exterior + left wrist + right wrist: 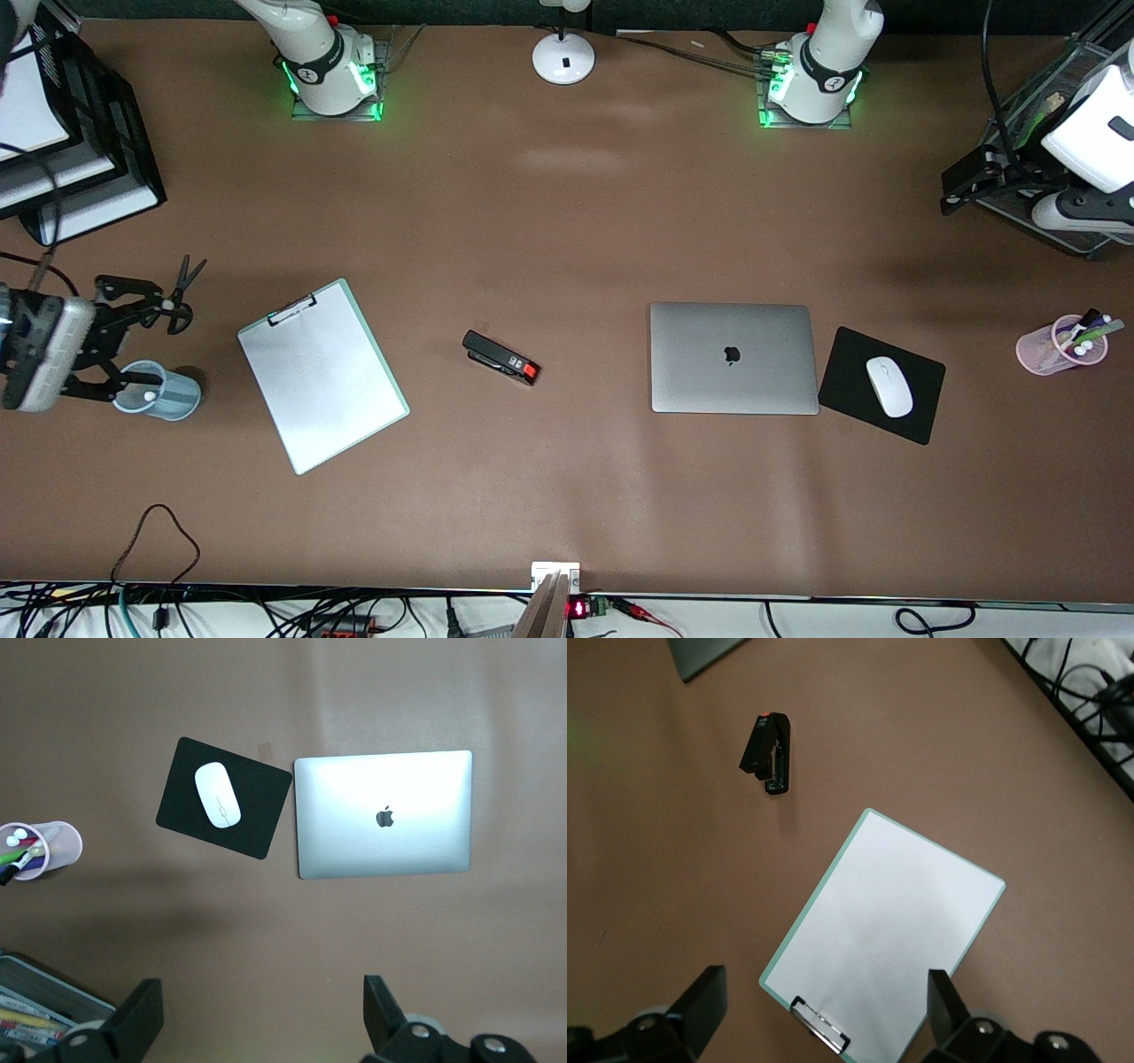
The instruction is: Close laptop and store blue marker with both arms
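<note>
Clipboard (pixel 322 376) nearest; laptop (pixel 733 358) shut, apart from left tool (pixel 966 184).

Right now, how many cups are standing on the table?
2. A pale blue cup stands at the right arm's end of the table, near the scissors. A pink cup holding pens stands at the left arm's end, past the mouse pad.

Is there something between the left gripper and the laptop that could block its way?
Nothing visible does. The left gripper, open, hangs over bare table at the left arm's end. The mouse pad with the mouse lies beside the laptop, off the direct path. The laptop's lid is already down.
</note>
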`<state>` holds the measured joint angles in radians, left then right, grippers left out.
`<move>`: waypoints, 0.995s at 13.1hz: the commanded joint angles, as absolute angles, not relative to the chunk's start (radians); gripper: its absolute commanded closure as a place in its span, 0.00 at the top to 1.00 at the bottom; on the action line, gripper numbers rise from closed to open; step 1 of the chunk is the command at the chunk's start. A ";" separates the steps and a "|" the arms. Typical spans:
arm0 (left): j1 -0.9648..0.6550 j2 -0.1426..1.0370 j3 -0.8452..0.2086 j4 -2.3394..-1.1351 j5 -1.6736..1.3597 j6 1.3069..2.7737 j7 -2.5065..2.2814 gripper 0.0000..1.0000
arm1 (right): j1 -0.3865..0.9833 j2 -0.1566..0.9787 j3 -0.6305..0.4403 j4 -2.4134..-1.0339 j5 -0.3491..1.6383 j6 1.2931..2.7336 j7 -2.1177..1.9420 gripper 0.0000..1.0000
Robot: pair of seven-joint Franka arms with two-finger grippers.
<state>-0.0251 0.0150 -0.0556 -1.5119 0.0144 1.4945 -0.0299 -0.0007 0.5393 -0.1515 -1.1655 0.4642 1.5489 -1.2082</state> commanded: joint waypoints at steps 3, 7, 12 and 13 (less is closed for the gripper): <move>-0.045 -0.100 -0.029 -1.638 0.009 1.542 0.008 1.00 | 0.058 0.486 -0.152 -1.158 0.356 1.546 -0.918 1.00; -0.032 -0.106 -0.034 -1.638 0.012 1.548 0.009 1.00 | 0.083 0.387 -0.150 -1.305 0.299 1.540 -0.616 1.00; -0.032 -0.101 -0.040 -1.637 0.012 1.551 0.008 1.00 | 0.119 0.304 -0.152 -1.388 0.133 1.477 -0.353 1.00; -0.034 -0.097 -0.043 -1.637 0.012 1.558 0.008 1.00 | 0.136 0.287 -0.152 -1.388 0.080 1.450 -0.284 1.00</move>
